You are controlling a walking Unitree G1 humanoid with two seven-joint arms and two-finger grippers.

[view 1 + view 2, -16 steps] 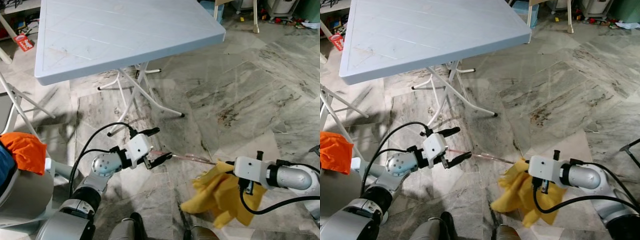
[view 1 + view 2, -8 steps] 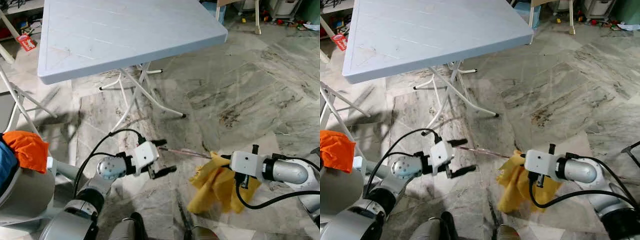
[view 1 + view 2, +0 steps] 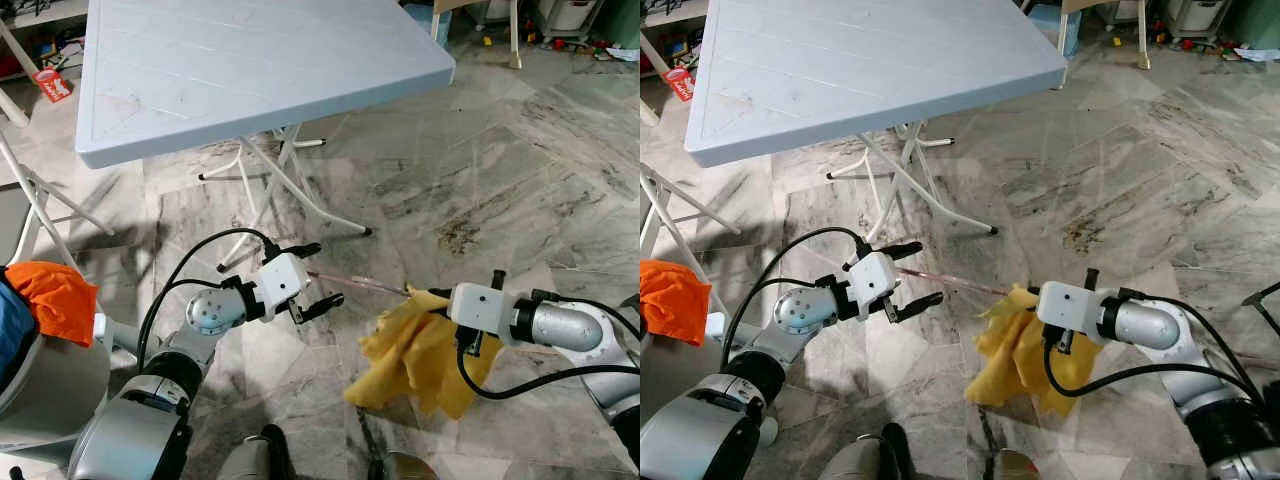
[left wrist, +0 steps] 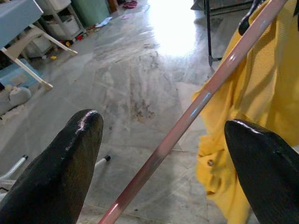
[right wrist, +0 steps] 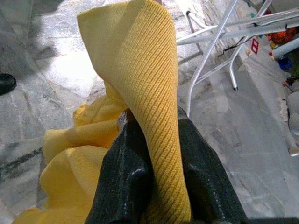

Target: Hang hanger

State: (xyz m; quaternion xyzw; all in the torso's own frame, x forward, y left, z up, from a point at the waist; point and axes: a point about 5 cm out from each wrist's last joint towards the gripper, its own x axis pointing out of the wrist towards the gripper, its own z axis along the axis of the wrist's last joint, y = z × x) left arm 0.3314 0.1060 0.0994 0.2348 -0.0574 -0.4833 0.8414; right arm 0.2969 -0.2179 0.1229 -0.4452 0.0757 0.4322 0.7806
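Over the grey marble floor [image 3: 500,190], the left gripper [image 3: 312,277] has its black fingers spread apart, and the thin pink hanger rod [image 3: 355,283] passes between them (no contact can be made out). The rod runs rightward into the yellow knitted cloth [image 3: 410,350] hanging from it. The right gripper [image 5: 156,154] is clamped on a fold of that cloth, in front of the pale blue plastic folding tabletop [image 3: 250,60].

A home's utility room: marble floor [image 3: 520,170], folding plastic table [image 3: 250,70], cluttered edges.
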